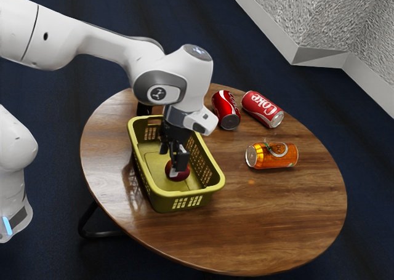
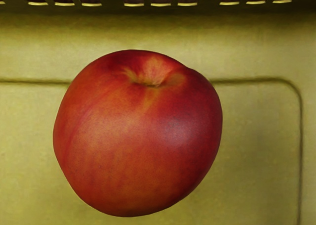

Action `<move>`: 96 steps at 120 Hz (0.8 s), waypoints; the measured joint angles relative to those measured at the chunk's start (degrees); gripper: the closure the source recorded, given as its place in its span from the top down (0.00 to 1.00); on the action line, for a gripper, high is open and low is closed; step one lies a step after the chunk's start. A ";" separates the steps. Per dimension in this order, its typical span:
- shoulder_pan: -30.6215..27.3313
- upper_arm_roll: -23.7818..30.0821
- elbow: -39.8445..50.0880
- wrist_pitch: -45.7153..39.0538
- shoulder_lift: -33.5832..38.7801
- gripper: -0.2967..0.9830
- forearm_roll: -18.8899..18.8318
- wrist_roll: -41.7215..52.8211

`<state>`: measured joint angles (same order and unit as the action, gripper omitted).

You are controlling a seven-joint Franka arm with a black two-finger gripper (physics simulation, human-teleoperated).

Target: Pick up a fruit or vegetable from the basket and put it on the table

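- Claw (image 1: pixel 170 163): down inside the basket, fingers standing apart, one lapping across the nectarine in the exterior view. Contact with the fruit: cannot tell.
- Nectarine (image 2: pixel 138 136): in the basket, on its floor, under the claw, nearer the basket's near end in the exterior view. Stem hollow shows in the wrist view. A strip of bare floor separates it from one slotted wall; more floor shows to its other sides.
- Basket (image 1: pixel 213 186): yellow-green, upright, slotted walls, wholly inside the table's rim, toward the exterior view's left. Its raised edge surrounds fruit and fingers.
- Table (image 1: pixel 277 218): round, wooden. Widest open room runs from the basket's near end and the orange can to the rim at the exterior view's lower right.
- Orange can (image 1: pixel 272 156): on its side, well apart from the basket, some wood between it and the rim.
- Coke can (image 1: pixel 263 109): lying near the far rim, just beside the dark red can (image 1: pixel 226 110).
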<state>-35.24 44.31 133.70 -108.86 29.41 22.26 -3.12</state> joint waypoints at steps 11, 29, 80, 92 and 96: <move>0.03 0.00 0.00 -0.14 -0.69 0.74 -0.01 -0.01; 0.18 0.00 -0.12 -0.26 -1.22 0.74 -0.02 -0.02; 0.01 -0.01 -0.13 -1.89 -2.93 0.74 -0.25 -0.19; 0.00 0.00 -0.13 -2.64 -3.32 0.75 -0.40 -0.39; 0.00 0.00 -0.11 -2.84 -3.63 0.75 -0.43 -0.46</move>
<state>-35.24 44.30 133.59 -111.70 25.78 21.83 -3.57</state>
